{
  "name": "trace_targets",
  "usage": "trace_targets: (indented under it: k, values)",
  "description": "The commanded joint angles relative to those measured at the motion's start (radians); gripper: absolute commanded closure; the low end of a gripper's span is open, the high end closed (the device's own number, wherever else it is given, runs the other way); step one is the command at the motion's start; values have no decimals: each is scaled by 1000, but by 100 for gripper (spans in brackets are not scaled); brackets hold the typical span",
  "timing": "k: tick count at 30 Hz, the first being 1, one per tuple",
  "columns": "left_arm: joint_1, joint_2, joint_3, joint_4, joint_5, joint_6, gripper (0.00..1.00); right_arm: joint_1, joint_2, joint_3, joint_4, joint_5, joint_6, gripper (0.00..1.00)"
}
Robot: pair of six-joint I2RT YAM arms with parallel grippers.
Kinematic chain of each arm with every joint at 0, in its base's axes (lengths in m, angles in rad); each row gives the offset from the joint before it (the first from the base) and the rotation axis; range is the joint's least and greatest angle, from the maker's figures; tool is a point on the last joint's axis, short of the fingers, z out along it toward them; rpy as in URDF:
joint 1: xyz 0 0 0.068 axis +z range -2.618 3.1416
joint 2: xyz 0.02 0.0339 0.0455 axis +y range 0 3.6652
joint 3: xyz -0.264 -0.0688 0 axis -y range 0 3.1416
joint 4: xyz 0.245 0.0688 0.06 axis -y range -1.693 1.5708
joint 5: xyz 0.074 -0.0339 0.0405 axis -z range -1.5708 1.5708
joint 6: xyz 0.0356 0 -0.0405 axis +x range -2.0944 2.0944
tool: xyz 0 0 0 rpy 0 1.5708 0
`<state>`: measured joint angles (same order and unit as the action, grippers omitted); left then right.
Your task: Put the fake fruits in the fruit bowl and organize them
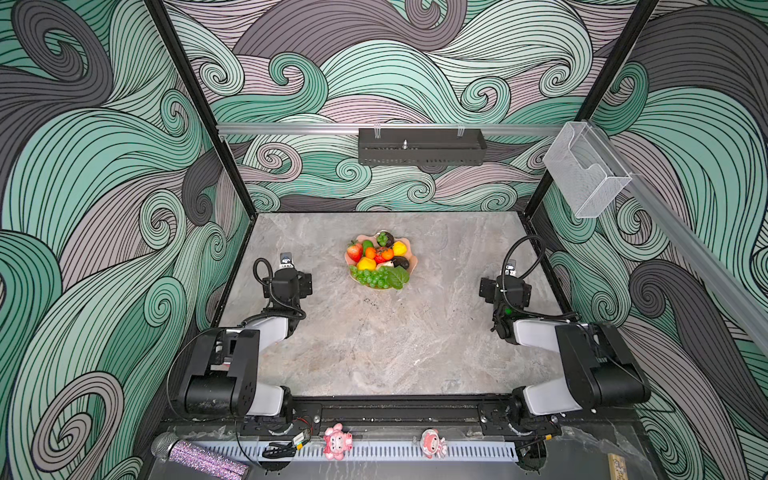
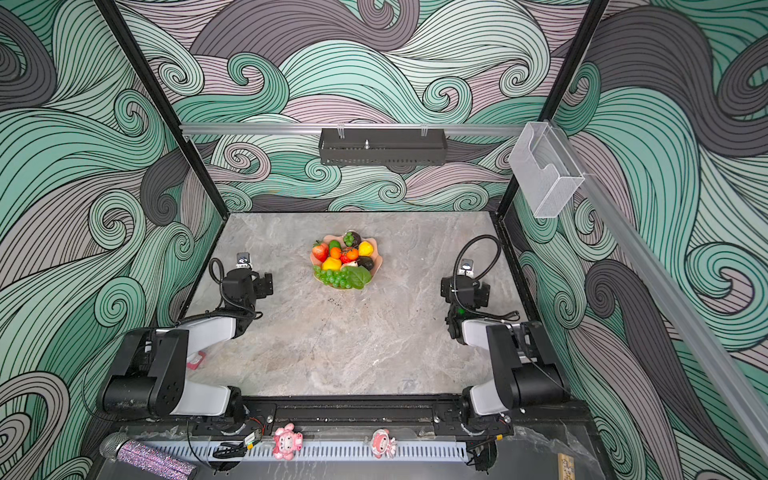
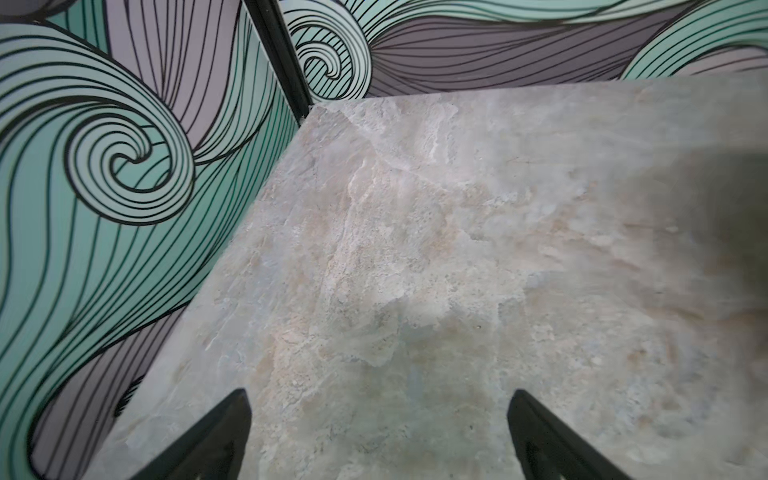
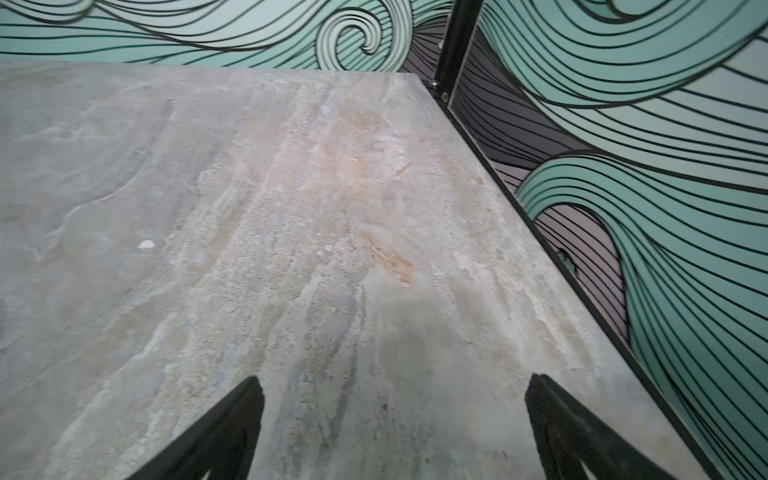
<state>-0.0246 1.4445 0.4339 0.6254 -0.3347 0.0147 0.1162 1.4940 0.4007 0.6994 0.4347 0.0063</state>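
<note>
The fruit bowl (image 1: 413, 263) (image 2: 377, 260), a peach-pink dish with a wavy rim, sits on the far middle of the stone table. The fake fruits fill it: a strawberry (image 1: 354, 252), an orange (image 1: 370, 252), a lemon (image 1: 399, 248), a dark avocado (image 1: 401, 262) and green grapes (image 1: 373, 277) with a leaf along its near edge. No fruit lies loose on the table. My left gripper (image 3: 378, 401) is open over bare stone, left of the bowl. My right gripper (image 4: 395, 388) is also open and empty, right of the bowl. Neither wrist view shows the bowl.
A black perforated basket (image 1: 422, 148) hangs on the back rail and a clear box (image 1: 584, 176) on the right rail. Two pink figurines (image 1: 337, 441) (image 1: 433, 444) and a glittery microphone (image 1: 197, 458) lie below the table's front edge. A small red-pink item (image 2: 196, 360) shows under the left arm.
</note>
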Motion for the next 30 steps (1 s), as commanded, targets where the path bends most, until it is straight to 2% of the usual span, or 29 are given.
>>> trace_targets:
  k: [1,3,4,5,7,10,12,14,16,18,30]
  values:
    - [40,130,-27,245,137,-24,1,-13,-8,-1,116,-117,-20,1]
    - [85,109,-6,173,244,-37,1,-18,26,-31,199,-151,-30,1]
    - [91,80,30,49,241,-68,1,-21,68,-36,269,-170,-40,1]
    - [91,74,36,28,237,-78,1,-25,75,-37,284,-180,-40,1]
    - [91,103,-4,157,253,-44,1,-48,35,-6,150,-211,-12,1]
    - [90,68,40,14,235,-81,1,-55,50,-17,200,-215,-12,1]
    - [90,92,13,105,250,-46,1,-54,42,-13,174,-219,-9,1]
    - [89,72,37,27,234,-77,1,-55,47,-16,194,-217,-12,1]
    - [89,85,25,68,241,-63,1,-55,42,-13,177,-220,-11,1]
    - [89,74,37,28,235,-76,1,-55,46,-14,187,-218,-11,1]
    - [90,76,34,38,235,-73,1,-56,43,-14,182,-220,-11,1]
